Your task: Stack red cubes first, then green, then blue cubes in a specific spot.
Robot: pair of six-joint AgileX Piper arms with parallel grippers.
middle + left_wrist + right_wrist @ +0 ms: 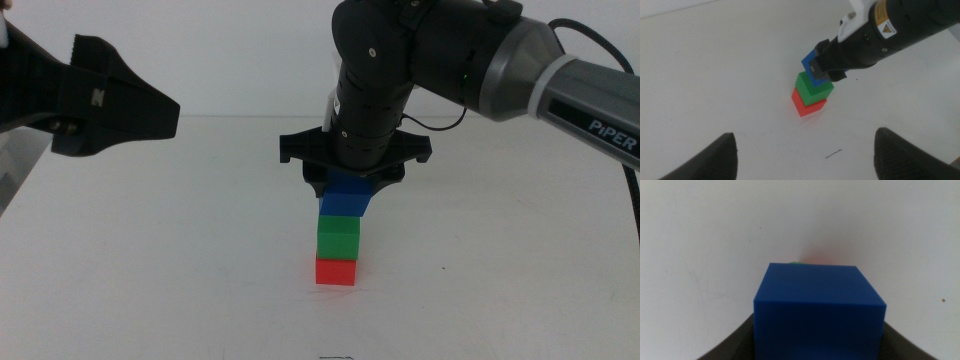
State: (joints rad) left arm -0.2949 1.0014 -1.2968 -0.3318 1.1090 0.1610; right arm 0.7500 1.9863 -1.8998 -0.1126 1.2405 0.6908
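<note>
The red cube (336, 271) sits on the white table with the green cube (338, 238) on top of it. The blue cube (345, 200) is held just above the green cube, slightly offset to the right. My right gripper (350, 185) comes straight down and is shut on the blue cube (817, 305). The left wrist view shows the stack too: red (807, 105), green (812, 87), with blue (809, 62) held above. My left gripper (165, 110) is open and empty, raised at the far left. A thin grey scuff line (833, 154) lies on the table in front of the stack.
The white tabletop (180, 260) is bare around the stack. The right arm's dark body (400, 60) hangs over the stack, and its cable runs off to the right.
</note>
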